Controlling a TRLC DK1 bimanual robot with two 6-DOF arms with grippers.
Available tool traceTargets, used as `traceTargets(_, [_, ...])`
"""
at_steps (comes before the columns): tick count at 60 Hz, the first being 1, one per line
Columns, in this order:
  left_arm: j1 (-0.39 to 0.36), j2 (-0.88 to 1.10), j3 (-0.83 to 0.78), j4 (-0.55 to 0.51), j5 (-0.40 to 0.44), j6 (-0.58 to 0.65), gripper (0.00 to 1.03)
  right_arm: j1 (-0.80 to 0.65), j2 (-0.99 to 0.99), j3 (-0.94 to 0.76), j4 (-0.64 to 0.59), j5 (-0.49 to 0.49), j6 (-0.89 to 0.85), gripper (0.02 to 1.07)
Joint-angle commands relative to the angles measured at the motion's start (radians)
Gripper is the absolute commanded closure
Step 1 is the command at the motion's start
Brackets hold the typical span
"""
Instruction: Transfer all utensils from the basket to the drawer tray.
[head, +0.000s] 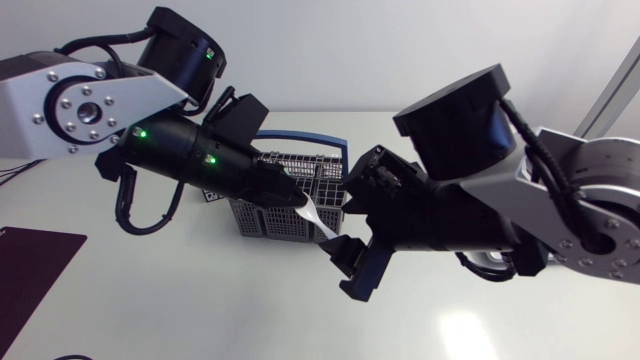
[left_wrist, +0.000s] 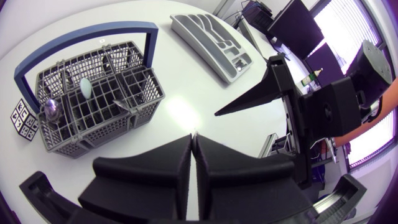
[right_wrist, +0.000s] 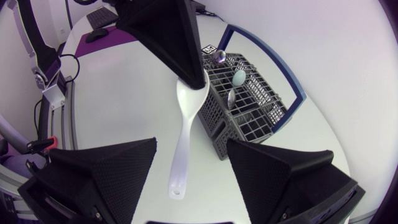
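The white plastic spoon (right_wrist: 185, 134) hangs bowl-up in the air just beside the grey mesh cutlery basket with a blue hoop handle (right_wrist: 245, 124). Your left gripper (right_wrist: 191, 79) has its fingers clenched on the top of the bowl, and the handle points down toward the white desk (head: 200, 300). In the left wrist view those fingers (left_wrist: 168, 168) are pressed together with only a thin seam between them.

Your right gripper (right_wrist: 191, 146) sits below with its fingers spread wide. The spoon's handle passes between them and touches neither.

In the basket you can see a pale mint spoon (left_wrist: 87, 87) and a shiny metal utensil (left_wrist: 51, 109) standing in its compartments.

The grey plastic drawer tray (left_wrist: 211, 38) lies on the desk beyond the basket, well apart from it.
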Motion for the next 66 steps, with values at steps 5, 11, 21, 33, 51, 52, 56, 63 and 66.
traceTargets(5, [0.008, 0.03, 0.039, -0.017, 0.031, -0.021, 1.0, 0.01, 0.038, -0.007, 0.028, -0.011, -0.027, 0.44])
traceTargets(11, [0.013, 0.034, 0.041, -0.021, 0.048, -0.022, 1.0, 0.01, 0.052, -0.005, 0.04, -0.011, -0.031, 0.51])
traceTargets(21, [0.016, 0.041, 0.042, -0.026, 0.06, -0.022, 1.0, 0.01, 0.074, -0.001, 0.06, -0.003, -0.033, 0.66])
traceTargets(33, [0.016, 0.047, 0.041, -0.028, 0.068, -0.022, 1.0, 0.01, 0.077, 0.007, 0.066, 0.0, -0.033, 0.8])
traceTargets(51, [0.016, 0.045, 0.044, -0.028, 0.08, -0.022, 0.97, 0.009, 0.078, 0.001, 0.063, -0.002, -0.039, 0.99])
traceTargets(52, [0.016, 0.045, 0.044, -0.029, 0.08, -0.022, 0.97, 0.009, 0.078, 0.001, 0.063, -0.002, -0.039, 0.99])
traceTargets(56, [0.016, 0.042, 0.045, -0.029, 0.082, -0.022, 0.97, 0.009, 0.077, -0.002, 0.06, -0.003, -0.041, 0.99])
traceTargets(63, [0.018, 0.036, 0.048, -0.029, 0.085, -0.025, 0.94, 0.009, 0.072, -0.007, 0.052, -0.011, -0.042, 1.0])
traceTargets(66, [0.019, 0.034, 0.048, -0.029, 0.091, -0.028, 0.93, 0.009, 0.069, -0.008, 0.049, -0.012, -0.042, 1.0])
